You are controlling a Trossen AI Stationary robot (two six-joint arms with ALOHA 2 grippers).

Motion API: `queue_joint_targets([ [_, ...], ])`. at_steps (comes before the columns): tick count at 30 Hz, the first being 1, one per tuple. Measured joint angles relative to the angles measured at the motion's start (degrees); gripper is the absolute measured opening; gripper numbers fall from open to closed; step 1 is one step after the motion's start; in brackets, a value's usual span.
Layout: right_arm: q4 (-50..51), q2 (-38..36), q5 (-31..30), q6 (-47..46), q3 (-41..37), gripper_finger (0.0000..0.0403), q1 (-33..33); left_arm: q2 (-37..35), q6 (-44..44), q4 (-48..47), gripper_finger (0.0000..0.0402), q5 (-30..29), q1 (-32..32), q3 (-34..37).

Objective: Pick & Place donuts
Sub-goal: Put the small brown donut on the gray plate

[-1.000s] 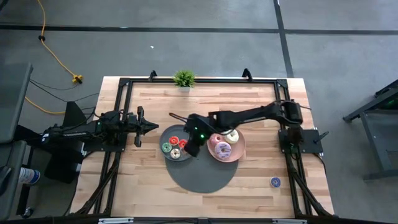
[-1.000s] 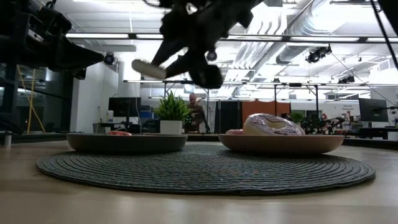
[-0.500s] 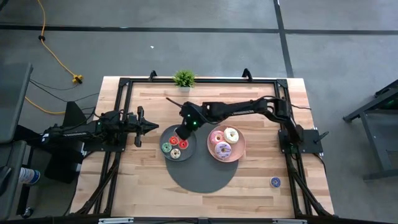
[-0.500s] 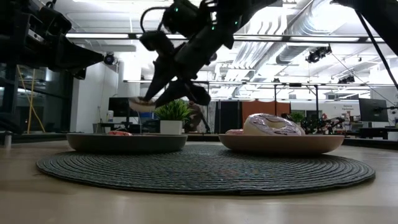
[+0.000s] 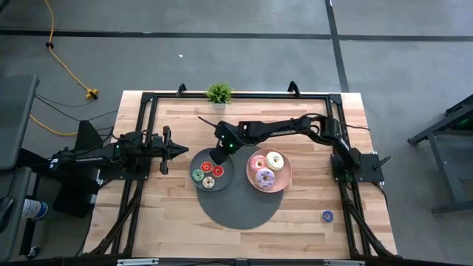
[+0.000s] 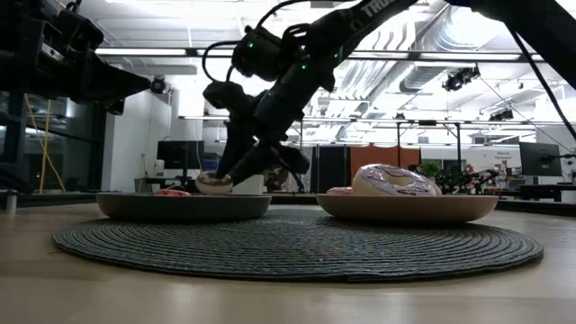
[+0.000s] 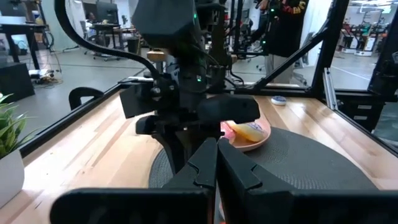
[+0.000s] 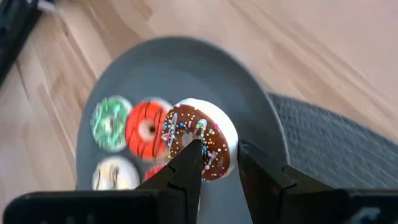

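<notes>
The wooden surface (image 5: pixel 185 214) carries a round woven mat (image 5: pixel 240 210), and on the mat sit 2 plates side by side: a grey plate (image 5: pixel 205 157) toward my left arm and a pink plate (image 5: pixel 286 175) toward my right.

My right arm reaches across the surface so that my right tool (image 8: pixel 214 163) hangs over the far rim of the grey plate. It is grasping a brown sprinkled donut (image 8: pixel 202 138), 1 finger through the hole and the other outside the ring, so the ring hangs roughly flat. In the low view the donut (image 6: pixel 214 184) sits just at the plate's rim, low enough that I cannot tell whether it touches.

Below it on the grey plate lie a green donut (image 8: pixel 109 122), 2 orange-red donuts (image 8: pixel 145 128) and a cream donut (image 8: pixel 116 173). The bare grey patch lies straight under my right tool, beside those 4; I judge the drop goes there.

3 larger iced donuts (image 5: pixel 265 167) rest on the pink plate.

My left tool (image 5: pixel 172 151) waits clenched and empty, just beside the grey plate.
</notes>
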State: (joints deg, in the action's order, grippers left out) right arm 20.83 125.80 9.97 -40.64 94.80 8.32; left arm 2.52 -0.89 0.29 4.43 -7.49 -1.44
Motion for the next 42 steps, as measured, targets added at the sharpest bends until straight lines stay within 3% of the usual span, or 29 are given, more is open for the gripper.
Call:
queue_joint_targets([
  [15, -2.83, 2.69, 0.14, -11.90, 0.02, 0.0094, 0.41, -0.04, 0.00, -0.06, 0.0002, -1.05, 0.00, -0.01],
  [20, -3.53, 2.67, -2.57, -13.48, 0.02, 0.0094, 0.31, -0.04, 0.00, -0.06, 0.0002, -1.05, -0.02, -0.01],
  [42, -3.53, 2.60, 0.22, -16.01, 0.02, 0.0094, -0.47, -0.04, 0.00, -0.04, 0.0002, -1.05, -0.01, -0.01],
])
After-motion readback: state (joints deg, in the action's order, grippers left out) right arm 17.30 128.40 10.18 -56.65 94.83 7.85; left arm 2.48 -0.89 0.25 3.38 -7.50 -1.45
